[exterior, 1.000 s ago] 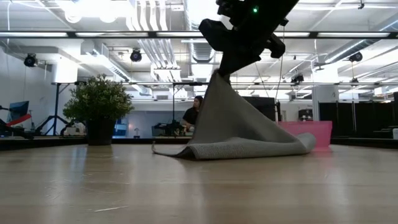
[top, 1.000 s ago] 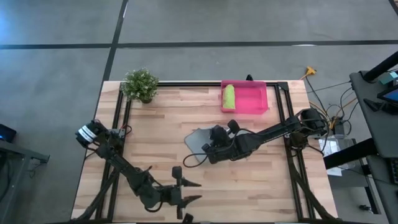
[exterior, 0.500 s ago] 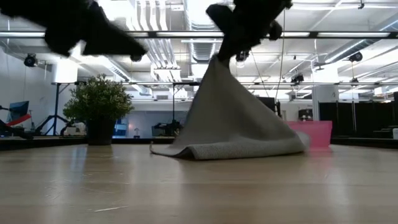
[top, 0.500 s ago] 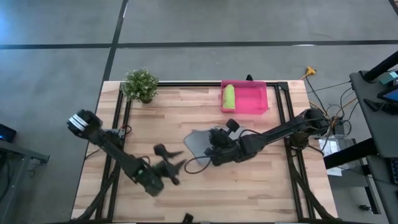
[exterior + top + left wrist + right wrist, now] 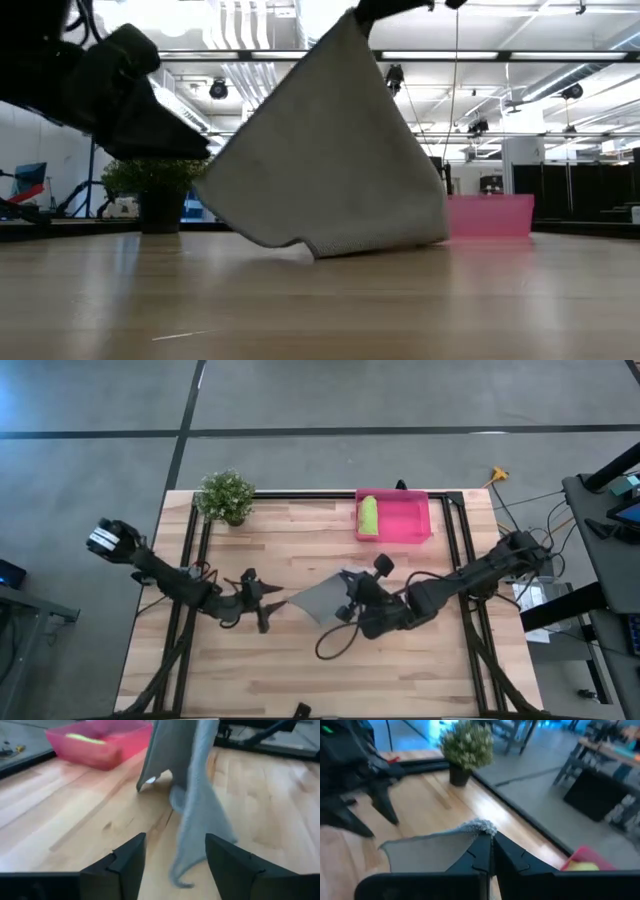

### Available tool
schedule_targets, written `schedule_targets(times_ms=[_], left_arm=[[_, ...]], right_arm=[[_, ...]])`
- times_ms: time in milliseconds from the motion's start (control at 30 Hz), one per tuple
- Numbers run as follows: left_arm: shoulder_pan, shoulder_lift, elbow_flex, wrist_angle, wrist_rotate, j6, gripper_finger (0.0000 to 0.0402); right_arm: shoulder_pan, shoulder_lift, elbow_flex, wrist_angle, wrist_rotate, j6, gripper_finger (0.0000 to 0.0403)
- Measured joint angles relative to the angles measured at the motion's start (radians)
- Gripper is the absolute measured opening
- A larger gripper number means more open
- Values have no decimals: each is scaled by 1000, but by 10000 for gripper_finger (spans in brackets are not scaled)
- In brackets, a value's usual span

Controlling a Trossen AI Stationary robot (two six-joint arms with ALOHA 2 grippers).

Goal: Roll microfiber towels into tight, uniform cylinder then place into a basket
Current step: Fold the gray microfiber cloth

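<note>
The grey towel hangs as a wide sheet from my right gripper, which is shut on it above the middle of the table. Its lower edge is at the tabletop. Its white tag shows in the left wrist view. My left gripper is open and empty just to the towel's left, pointing at it. The lime green towel lies rolled in the left end of the pink basket at the far edge. My right gripper pinches the grey towel's top edge at a bunched corner between its two shut fingers, coming from the table's right side. The towel hangs below the fingers, spread wide and slack, with only its lower edge down at the table.
A small potted plant stands at the far left corner. A black cable loops in the air near the right gripper. Bare wood lies along the near edge and at the left.
My right gripper has risen and drifted a little toward the near right, drawing the grey towel up from a low tent into a hanging sheet with only its lower edge down. My left gripper has swung from the near edge toward the far side, up to the towel's left.
</note>
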Motion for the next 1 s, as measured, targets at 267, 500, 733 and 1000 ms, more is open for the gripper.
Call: schedule_targets(times_ms=[267,500,733,1000], left_arm=[[32,114,55,12,38,23,248],[33,201,85,12,19,48,258],[33,146,87,13,-43,99,241],[38,88,81,-104,-37,123,149]], right_arm=[[20,-2,0,40,114,-60,9],[21,-3,-3,11,114,-63,9],[31,-3,-19,-47,113,-44,9],[56,-3,-20,-46,114,-44,9]])
